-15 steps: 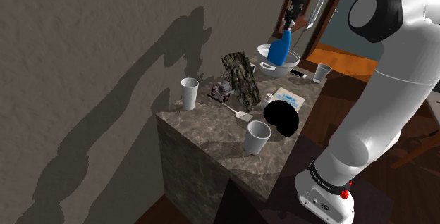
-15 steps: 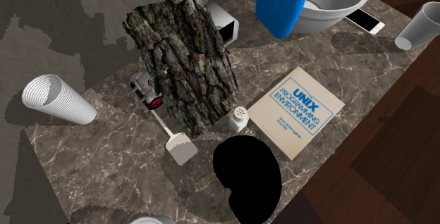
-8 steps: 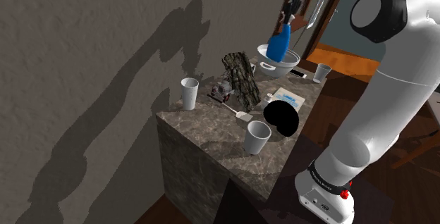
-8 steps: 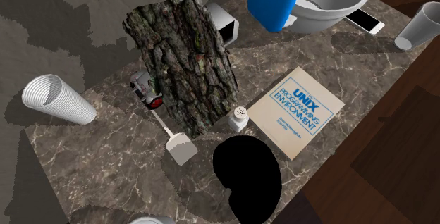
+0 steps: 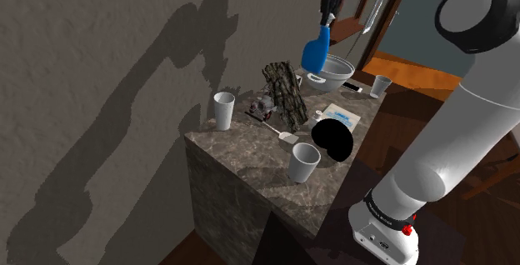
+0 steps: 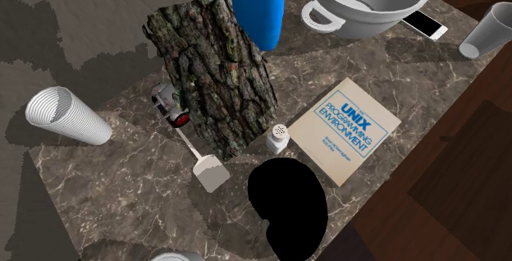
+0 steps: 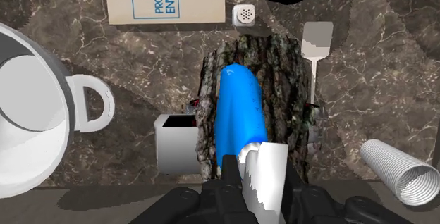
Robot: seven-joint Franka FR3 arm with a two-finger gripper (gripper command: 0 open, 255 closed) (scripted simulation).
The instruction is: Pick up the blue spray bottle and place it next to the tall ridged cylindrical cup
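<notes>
Where the desk (image 5: 242,142) ends nearest the stand, a plain white cup (image 5: 304,162) stands upright, with a flat black shape (image 5: 334,138) just behind it. Next come a spatula (image 6: 202,163), a small shaker (image 6: 277,138) and a UNIX programming book (image 6: 346,128) lying flat. The tall ridged cup (image 5: 223,109) stands upright at the wall-side edge. A bark-covered block (image 6: 221,70) sits mid-desk. Farther on sit a white two-handled pot (image 6: 369,5), a phone (image 6: 424,24) and another cup (image 6: 487,31). The pincer (image 7: 257,187) is clamped on the white head of the blue spray bottle (image 7: 240,117), which hangs clear of the desk above the bark-covered block, well apart from the tall ridged cup.
</notes>
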